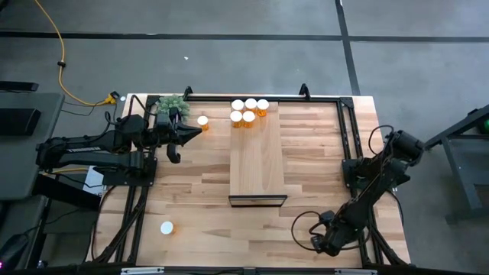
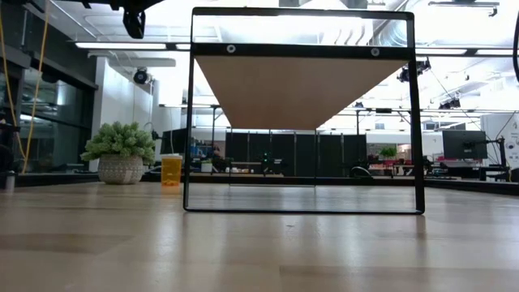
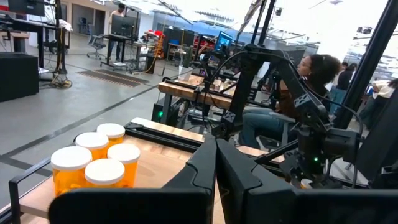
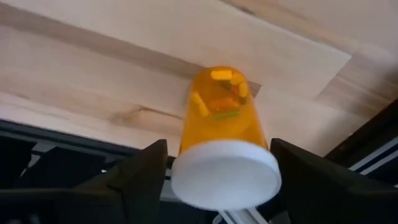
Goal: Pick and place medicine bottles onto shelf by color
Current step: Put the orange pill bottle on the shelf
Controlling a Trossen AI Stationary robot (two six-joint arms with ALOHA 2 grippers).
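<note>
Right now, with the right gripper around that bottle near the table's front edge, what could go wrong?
The right gripper is open around a bottle standing upright by the table frame; closing off-centre could tip it over. Five bottles already crowd the shelf's far end, so adding another may topple them.

arms: dark, jointed, two | cabling: black loops by right arm [image 1: 367, 191] | fingers [image 3: 205, 168]: dark, angular
</note>
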